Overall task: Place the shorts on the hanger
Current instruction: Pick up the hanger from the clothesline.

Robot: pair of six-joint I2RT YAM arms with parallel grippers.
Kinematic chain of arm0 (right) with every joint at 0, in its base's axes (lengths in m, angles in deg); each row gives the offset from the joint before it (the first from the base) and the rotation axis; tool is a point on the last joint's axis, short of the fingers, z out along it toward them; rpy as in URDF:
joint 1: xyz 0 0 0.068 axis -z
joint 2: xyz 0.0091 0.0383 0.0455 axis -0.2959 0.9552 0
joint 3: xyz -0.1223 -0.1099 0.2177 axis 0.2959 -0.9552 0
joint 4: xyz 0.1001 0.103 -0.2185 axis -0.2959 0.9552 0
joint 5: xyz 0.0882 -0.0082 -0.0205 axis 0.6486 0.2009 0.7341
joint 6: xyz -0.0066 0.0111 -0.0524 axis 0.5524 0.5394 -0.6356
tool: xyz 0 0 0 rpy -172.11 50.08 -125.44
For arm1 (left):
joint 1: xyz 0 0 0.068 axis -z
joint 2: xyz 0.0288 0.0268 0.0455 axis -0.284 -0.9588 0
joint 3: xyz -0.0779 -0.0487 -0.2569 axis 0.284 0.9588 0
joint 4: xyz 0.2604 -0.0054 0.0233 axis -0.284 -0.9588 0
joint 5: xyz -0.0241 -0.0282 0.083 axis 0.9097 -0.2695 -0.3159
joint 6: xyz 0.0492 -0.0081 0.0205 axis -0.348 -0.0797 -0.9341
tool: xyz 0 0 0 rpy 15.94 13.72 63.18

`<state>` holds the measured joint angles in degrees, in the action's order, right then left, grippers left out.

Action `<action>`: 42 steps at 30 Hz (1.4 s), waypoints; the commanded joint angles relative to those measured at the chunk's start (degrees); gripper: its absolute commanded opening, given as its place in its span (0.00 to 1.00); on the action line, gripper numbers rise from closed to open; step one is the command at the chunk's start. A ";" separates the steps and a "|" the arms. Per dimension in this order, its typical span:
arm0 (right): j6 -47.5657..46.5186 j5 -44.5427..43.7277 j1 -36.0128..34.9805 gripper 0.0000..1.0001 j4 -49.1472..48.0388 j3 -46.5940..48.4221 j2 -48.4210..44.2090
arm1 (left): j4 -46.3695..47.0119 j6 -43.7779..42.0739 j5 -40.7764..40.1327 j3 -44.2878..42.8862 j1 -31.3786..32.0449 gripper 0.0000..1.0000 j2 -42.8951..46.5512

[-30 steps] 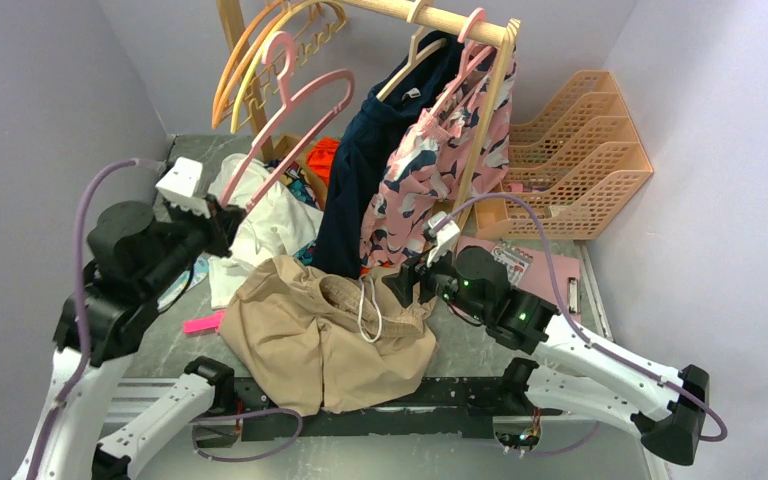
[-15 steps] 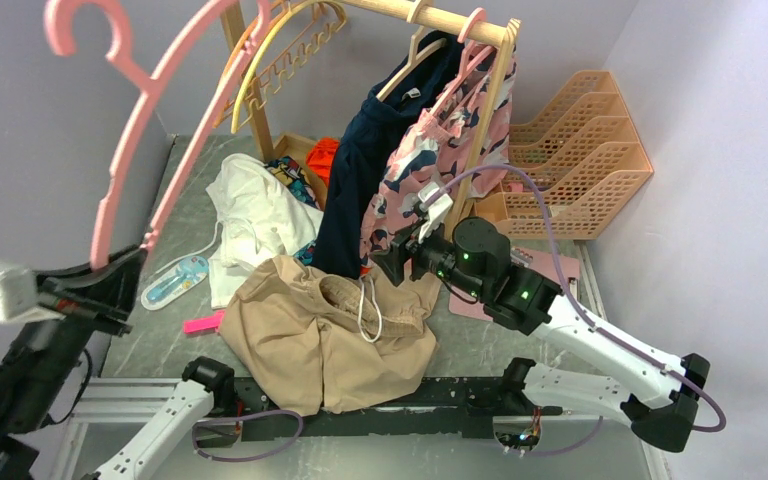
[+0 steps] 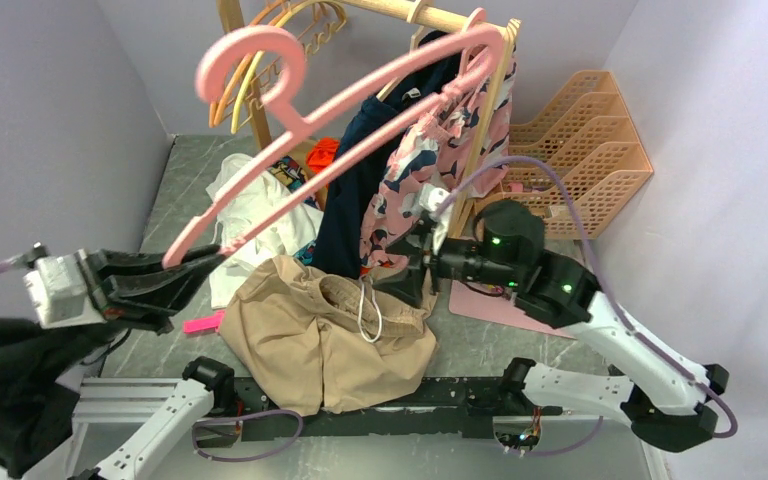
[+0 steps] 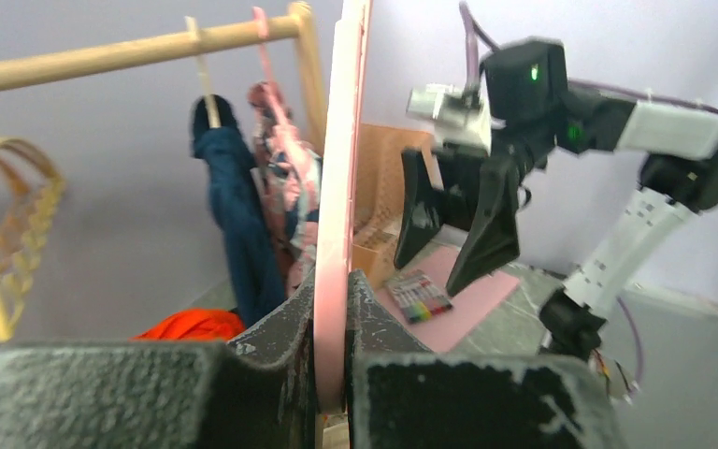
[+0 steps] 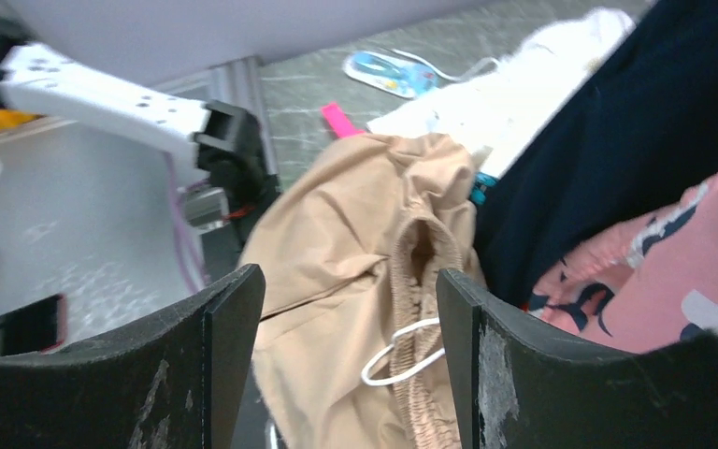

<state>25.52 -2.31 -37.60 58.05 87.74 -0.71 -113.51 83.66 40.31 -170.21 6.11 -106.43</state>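
Shorts (image 3: 330,340) lie crumpled on the bench (image 3: 165,190), white drawstring (image 3: 368,310) on top, not on the hanger (image 3: 360,130) yet. Left gripper (image 3: 208,260) sits left of the shorts, arm raised, jaws clamped on one tip of the pink hanger. The hanger slants up behind the shorts with its hook high, probably to hand it to the right gripper. Right gripper (image 3: 412,283) hangs just right of the shorts, jaws wide and empty, pointed at the drawstring edge, likely lining up to take the hanger.
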 commanded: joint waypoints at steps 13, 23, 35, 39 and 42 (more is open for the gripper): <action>-2.33 11.13 0.21 0.77 14.39 26.08 -13.68 | 8.36 2.77 28.23 17.75 0.06 0.07 -4.56; -8.71 -3.51 0.20 0.77 19.48 26.00 -7.97 | 3.51 -2.12 31.08 23.81 0.06 0.07 -4.89; -7.46 0.83 0.14 0.76 20.52 22.67 -4.87 | 5.93 -9.29 34.22 28.22 0.05 0.07 -4.41; -7.64 3.62 0.16 0.73 20.45 21.49 -3.53 | 7.99 -9.17 34.91 30.15 0.10 0.07 -4.05; -7.39 5.77 0.21 0.68 20.69 21.88 -2.17 | 9.85 -8.20 35.40 31.60 0.35 0.07 -4.06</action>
<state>18.07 -0.17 -37.60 78.13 109.88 -4.58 -108.51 76.01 72.94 -140.20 6.11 -110.85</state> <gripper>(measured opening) 0.706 0.109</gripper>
